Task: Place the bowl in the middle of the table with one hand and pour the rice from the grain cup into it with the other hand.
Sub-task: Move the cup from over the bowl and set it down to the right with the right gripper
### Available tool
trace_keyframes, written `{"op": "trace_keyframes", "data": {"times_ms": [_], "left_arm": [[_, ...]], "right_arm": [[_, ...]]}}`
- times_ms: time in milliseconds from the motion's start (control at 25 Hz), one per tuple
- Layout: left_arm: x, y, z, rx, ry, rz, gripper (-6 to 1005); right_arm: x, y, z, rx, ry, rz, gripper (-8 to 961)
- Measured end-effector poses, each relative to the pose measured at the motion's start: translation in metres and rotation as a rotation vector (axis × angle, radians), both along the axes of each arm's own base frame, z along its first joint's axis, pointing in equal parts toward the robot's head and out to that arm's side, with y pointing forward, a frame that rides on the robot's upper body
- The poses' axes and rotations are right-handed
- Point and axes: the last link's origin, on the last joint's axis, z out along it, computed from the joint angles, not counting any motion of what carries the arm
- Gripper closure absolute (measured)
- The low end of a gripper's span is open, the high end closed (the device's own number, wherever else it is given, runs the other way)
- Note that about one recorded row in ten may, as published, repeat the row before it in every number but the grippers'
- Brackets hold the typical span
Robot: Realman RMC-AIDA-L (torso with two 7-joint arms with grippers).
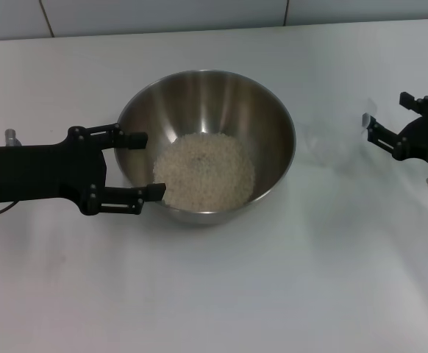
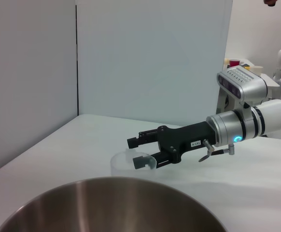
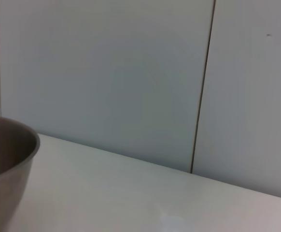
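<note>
Rice in bowl, both grippers spread, only the left near it

Wall panels [image 1: 199, 15] run behind the table's far edge, pale grey with thin vertical seams; only the bowl and a cup stand on the table [image 1: 221, 294], a plain white matte top. Bowl [image 1: 208, 145] sits about mid-table, slightly toward the far edge: round, stainless steel, brushed shiny interior. Rice [image 1: 204, 170] lies inside as a loose off-white mound, heaped toward the near wall. Left gripper [image 1: 146, 166], black, is at the bowl's left side, jaws wide, one finger at the rim and the other over the rim near the rice; firm contact unclear. Right gripper [image 1: 369, 131] is near the table's right edge, well apart from the bowl, jaws wide open. Grain cup [image 2: 131, 163], clear thin plastic, stands upright on the table at its fingertips; looks empty, grip cannot be told.
</note>
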Motion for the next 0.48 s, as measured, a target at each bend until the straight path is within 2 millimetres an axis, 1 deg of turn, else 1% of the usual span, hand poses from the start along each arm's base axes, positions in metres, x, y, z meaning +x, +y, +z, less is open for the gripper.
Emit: {"op": "trace_keyframes", "data": {"times_ms": [240, 480], "left_arm": [[0.000, 0.000, 0.000, -0.003, 0.000, 0.001, 139], [0.000, 0.000, 0.000, 0.000, 0.000, 0.002, 139]], "right_arm": [[0.003, -0.004, -0.001, -0.004, 0.001, -0.010, 188], [0.007, -0.015, -0.005, -0.004, 0.023, -0.021, 187]]}}
